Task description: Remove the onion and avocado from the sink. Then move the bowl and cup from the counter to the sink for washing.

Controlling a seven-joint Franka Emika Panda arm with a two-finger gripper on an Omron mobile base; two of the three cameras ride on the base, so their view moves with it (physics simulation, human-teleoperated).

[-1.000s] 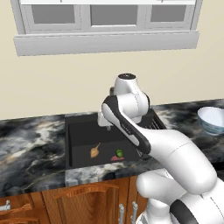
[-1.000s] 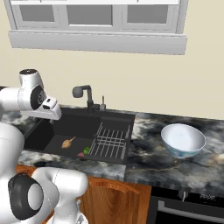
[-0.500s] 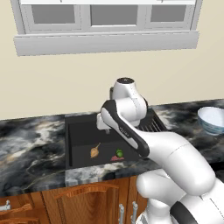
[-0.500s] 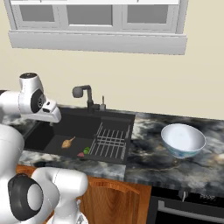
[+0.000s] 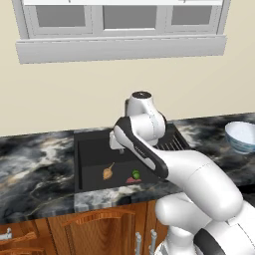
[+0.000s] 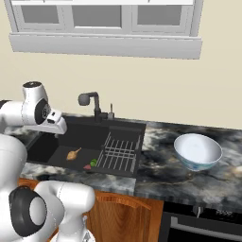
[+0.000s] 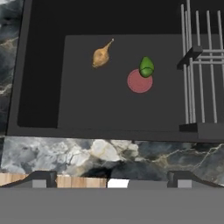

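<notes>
The onion [image 7: 101, 56] lies on the floor of the sink [image 7: 39, 78], its thin stem tail pointing away from the bulb. The avocado [image 7: 146, 66] sits near it on the same dark floor, apart from it and touching the edge of a round reddish drain disc [image 7: 139, 82]. Beside the avocado, toward the wire rack [image 7: 199, 74], the rack takes up the other part of the basin. In the right base view the onion [image 6: 73, 153] and avocado [image 6: 93, 162] lie left of the rack [image 6: 118, 155], with the dark faucet [image 6: 90, 103] behind the basin.

The bowl [image 6: 197, 151] stands on the marbled bench [image 6: 160, 175] to the right of the sink, well apart from it.

The tool [image 7: 112, 177] hangs above the sink's front edge with its fingers spread wide, holding nothing.
</notes>
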